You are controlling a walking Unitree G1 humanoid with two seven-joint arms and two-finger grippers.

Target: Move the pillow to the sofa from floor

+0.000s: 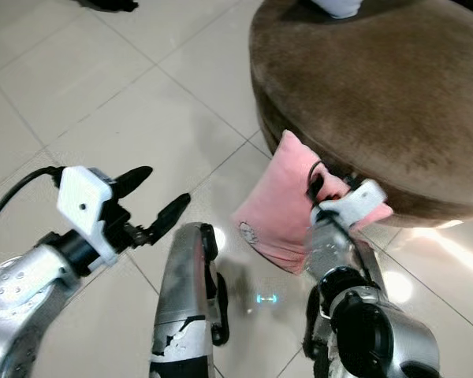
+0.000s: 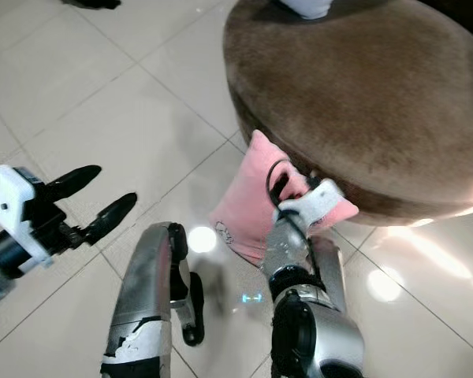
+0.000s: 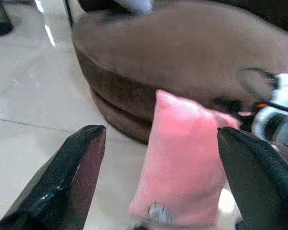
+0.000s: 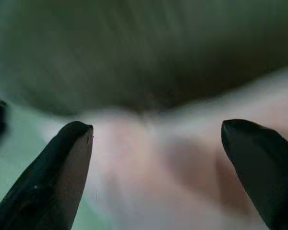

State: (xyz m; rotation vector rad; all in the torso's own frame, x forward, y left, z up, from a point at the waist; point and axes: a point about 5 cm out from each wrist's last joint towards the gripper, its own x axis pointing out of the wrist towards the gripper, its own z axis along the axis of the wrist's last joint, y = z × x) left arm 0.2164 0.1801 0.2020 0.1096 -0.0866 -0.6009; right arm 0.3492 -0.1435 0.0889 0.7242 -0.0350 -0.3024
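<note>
The pink pillow stands on the tiled floor, leaning against the side of the round brown sofa, its long axis running up toward the sofa with one corner pointing upward. The right gripper is right at the pillow's upper face, fingers spread apart. The left gripper hovers over the floor beside the pillow, fingers also parted, holding nothing.

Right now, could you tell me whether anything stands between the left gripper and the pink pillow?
Nothing visible does. The left gripper, fingers open, faces the pink pillow across bare floor tiles. The right gripper is already at the pillow's far side, by the brown sofa.
</note>
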